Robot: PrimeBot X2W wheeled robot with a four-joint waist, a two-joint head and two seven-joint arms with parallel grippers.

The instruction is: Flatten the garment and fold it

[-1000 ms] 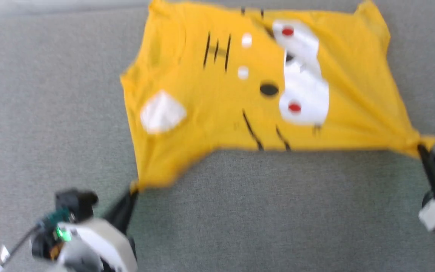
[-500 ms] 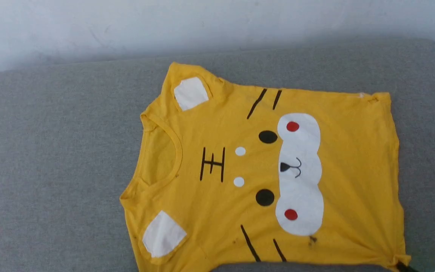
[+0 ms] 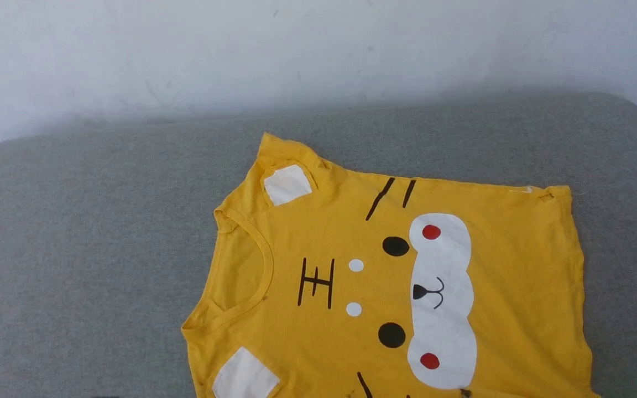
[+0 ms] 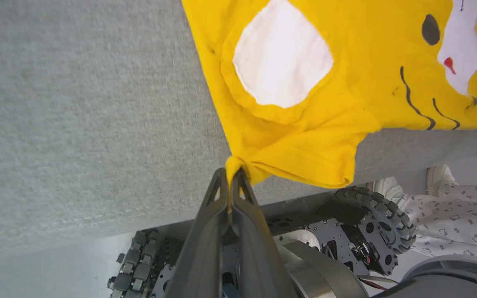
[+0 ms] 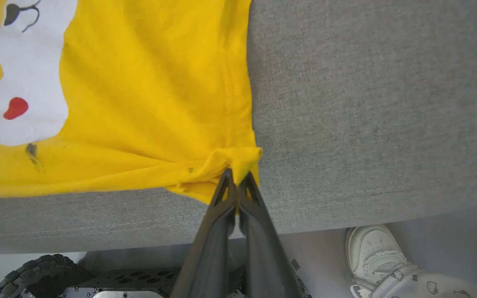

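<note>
In the head view, lower centre to right: I see the garment [image 3: 523, 276] spread print-up on the grey pad [image 3: 103, 249]. The neck is toward frame left and the hem toward frame right. Its near edge runs off the bottom of the frame.
Head view, top: pale wall [image 3: 241, 50] behind the pad.
Left wrist view, centre: the left gripper [image 4: 231, 176] is pinched tight on the sleeve corner [image 4: 304, 157], with cloth bunched at the tips, by the pad's near edge.
Right wrist view, centre: the right gripper [image 5: 235, 176] is clamped on the hem corner [image 5: 242, 159], with puckers fanning out from the pinch.
View comparison: the wrists give me both pinches, the base wheel [image 4: 383, 215] and a person's white shoe [image 5: 373, 248] at lower right. The head gives me the overall lie and the far edge.
Risk, release: in my judgement, letting go here leaves both corners crumpled, and the sleeve near the edge may slide off.
Risk, pull: uneven tension would skew the shirt.
Risk, bystander: the foot is near the base.
</note>
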